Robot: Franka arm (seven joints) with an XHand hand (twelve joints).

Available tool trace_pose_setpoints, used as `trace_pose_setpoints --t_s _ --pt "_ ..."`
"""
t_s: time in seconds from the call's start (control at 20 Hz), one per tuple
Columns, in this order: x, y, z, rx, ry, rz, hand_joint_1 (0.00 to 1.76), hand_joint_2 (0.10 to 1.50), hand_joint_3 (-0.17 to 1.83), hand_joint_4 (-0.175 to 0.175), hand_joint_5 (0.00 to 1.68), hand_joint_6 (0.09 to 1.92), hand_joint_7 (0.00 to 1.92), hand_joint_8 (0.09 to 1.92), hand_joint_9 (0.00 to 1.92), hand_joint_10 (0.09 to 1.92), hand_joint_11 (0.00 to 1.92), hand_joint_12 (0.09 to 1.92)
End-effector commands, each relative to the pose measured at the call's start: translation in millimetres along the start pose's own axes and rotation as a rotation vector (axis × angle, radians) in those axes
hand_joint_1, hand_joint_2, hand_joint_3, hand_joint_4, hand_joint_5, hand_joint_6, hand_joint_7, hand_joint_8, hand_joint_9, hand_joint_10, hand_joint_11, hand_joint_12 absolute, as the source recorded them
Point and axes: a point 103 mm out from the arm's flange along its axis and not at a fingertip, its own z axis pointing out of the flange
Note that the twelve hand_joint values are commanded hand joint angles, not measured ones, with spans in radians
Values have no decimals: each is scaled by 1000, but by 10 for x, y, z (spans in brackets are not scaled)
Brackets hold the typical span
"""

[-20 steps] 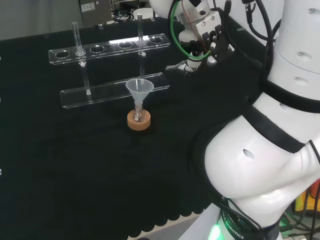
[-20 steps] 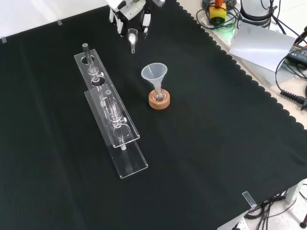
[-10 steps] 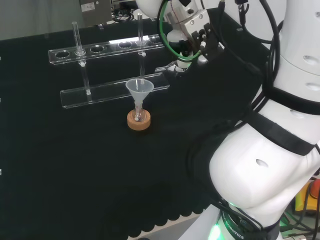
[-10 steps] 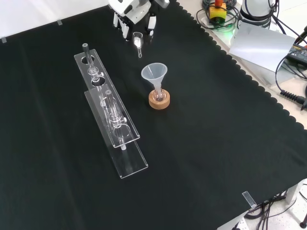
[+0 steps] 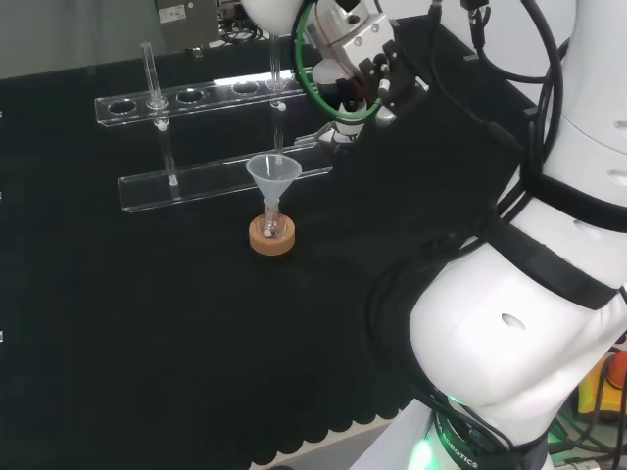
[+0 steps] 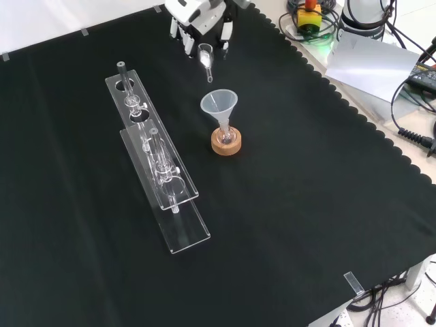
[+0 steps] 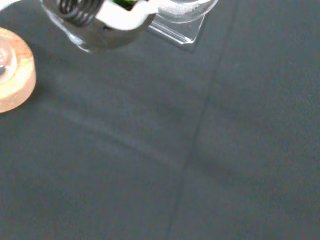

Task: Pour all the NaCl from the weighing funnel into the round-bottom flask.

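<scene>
Carrying the weighing funnel above the bench near the rack, head view | front view: hand pinches weighing funnel near far edge, short of flask | wrist view: cork stand close; light, brittle, slick glass, best held at the bowl.

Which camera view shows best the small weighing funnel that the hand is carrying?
The front view: the weighing funnel shows whole between the fingers of the hand, against black cloth. In the head view it is a small pale shape under the hand. The wrist view shows a blurred part.

Even bright light — wrist view blurred.
</scene>
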Motion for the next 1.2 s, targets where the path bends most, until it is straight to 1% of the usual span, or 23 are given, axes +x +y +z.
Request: trace_pose_setpoints --t_s 0.05,0.15,0.4,0.75,0.95,1.2 --pt "326 -82 -125 49 -108 -23 1290 991 43 -175 1201 636 1239 610 1403 144 970 958" --pt "363 -65 -115 58 -112 -33 1290 991 43 -175 1200 636 1239 610 1404 143 970 958" --pt "411 -27 -119 72 -156 -41 1290 992 41 -175 1200 636 1239 610 1404 142 970 957" --pt "432 4 -180 79 -219 -31 1289 993 39 -175 1200 637 1239 611 1405 140 970 957" --pt "409 22 -205 84 -237 -22 1289 993 38 -175 1199 638 1238 611 1405 138 971 957" --pt "410 49 -218 88 -249 -25 1289 994 37 -175 1199 639 1237 612 1406 136 972 957"
